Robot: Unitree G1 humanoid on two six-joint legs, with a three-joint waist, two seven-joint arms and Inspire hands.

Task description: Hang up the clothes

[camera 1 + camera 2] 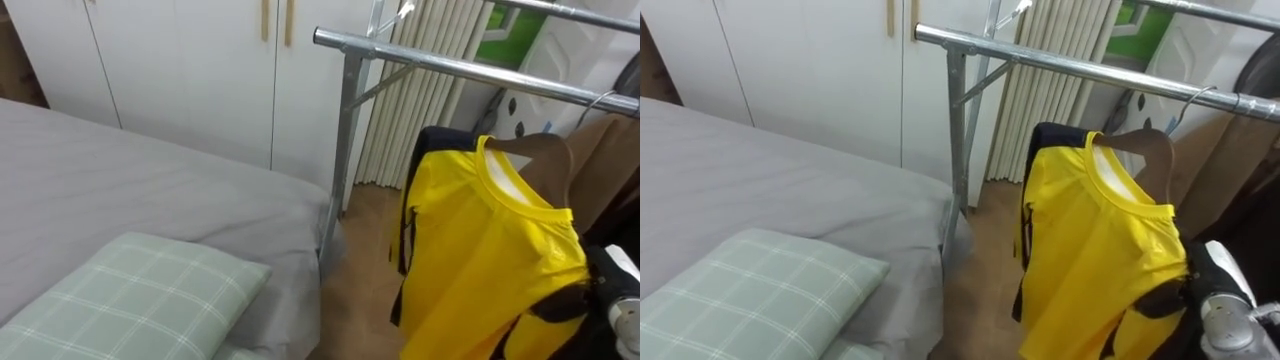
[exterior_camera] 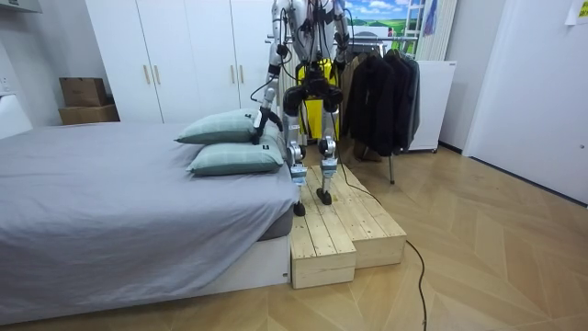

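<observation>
Well, the grey bed (image 1: 150,190) fills the robot's left, and the robot stands on a wooden platform (image 2: 344,225) between it and the metal clothes rail (image 1: 470,68), facing the rail. Dark coats (image 2: 381,92) hang further along the rail.

And there's the task's thing: a yellow T-shirt (image 1: 480,260) with black trim, draped on a wooden hanger (image 1: 545,150) just under the bar on the robot's right. The hook looks to be over the bar, though I can't be sure it is seated. A green checked pillow (image 1: 140,295) lies on the bed, well apart from the shirt.

The right hand (image 1: 1223,310) sits low by the shirt's far sleeve, touching or just beside the cloth. Whether its fingers pinch the fabric, I cannot tell. The left hand (image 2: 265,117) hangs beside the bed in the room view, fingers too small to read.

Handling, by my reckoning: this is 1 light, soft, slippery shirt. It will likely swing, and slide off the hanger's shoulders if tugged. So take hold of the stiff hanger at its neck, just below the hook, not the cloth.
</observation>
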